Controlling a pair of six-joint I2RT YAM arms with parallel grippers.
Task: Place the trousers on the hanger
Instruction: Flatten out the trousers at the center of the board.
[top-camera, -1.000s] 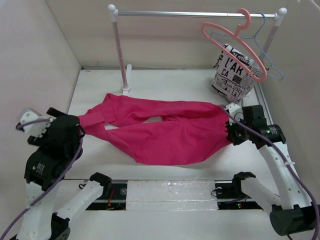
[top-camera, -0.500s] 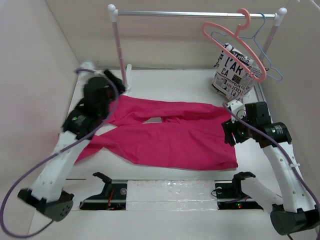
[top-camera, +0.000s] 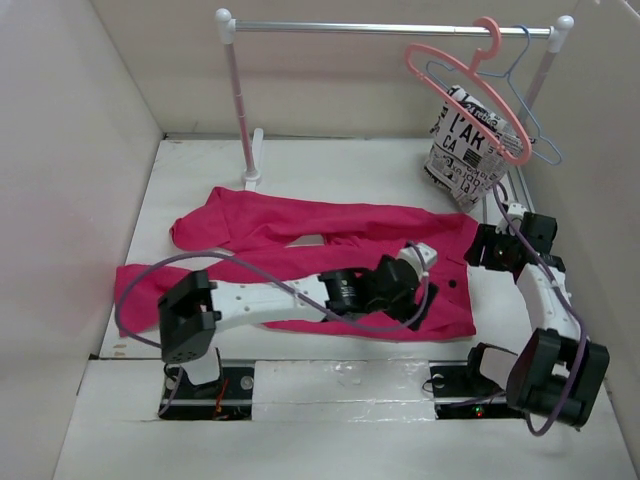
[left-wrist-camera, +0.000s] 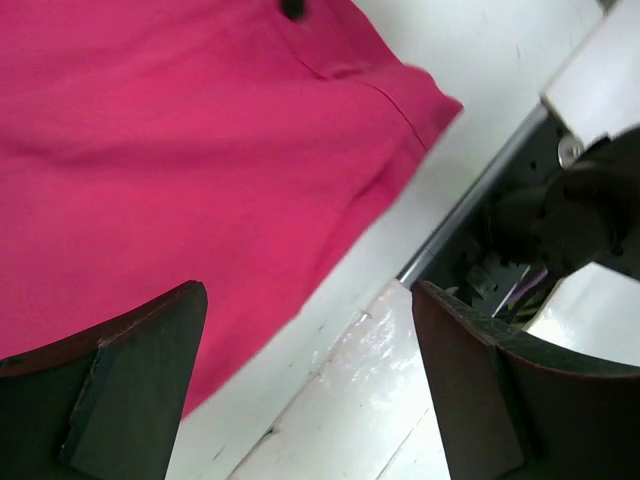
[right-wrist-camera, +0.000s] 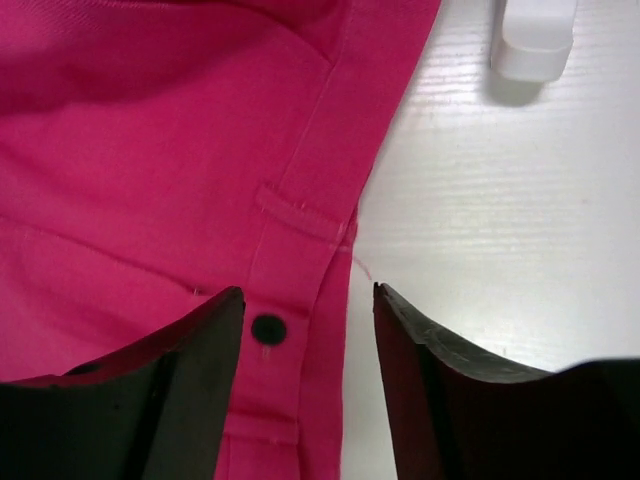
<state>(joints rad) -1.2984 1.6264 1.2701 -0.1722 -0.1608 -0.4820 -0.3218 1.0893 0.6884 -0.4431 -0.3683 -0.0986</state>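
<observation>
1. The trousers (top-camera: 380, 225) lay flat on the table (top-camera: 330, 170). Their long axis ran left to right, with the waist at the right and both legs trailing to the left.
2. The hanger (top-camera: 415, 60) hung on the rail (top-camera: 390, 28) at the far right, above and beyond the waist end and well apart from the cloth. A thin blue wire hanger (top-camera: 535, 135) hung just behind it.
3. The right gripper (right-wrist-camera: 308, 300) hovered directly over the waistband (right-wrist-camera: 300, 250). Its jaws were apart and held nothing, and the button (right-wrist-camera: 267, 328) sat just inside its left finger.
4. The left gripper (left-wrist-camera: 305, 300) reached across the trousers to the near corner of the waist. Its jaws were spread wide and empty, with the fabric edge below them and bare table beyond.
5. Judging by this layout, the waist end was the end to lift. The right arm stood nearer both the waist and the hanger, so the carry would likely run away from the robot and upward on that side.
</observation>
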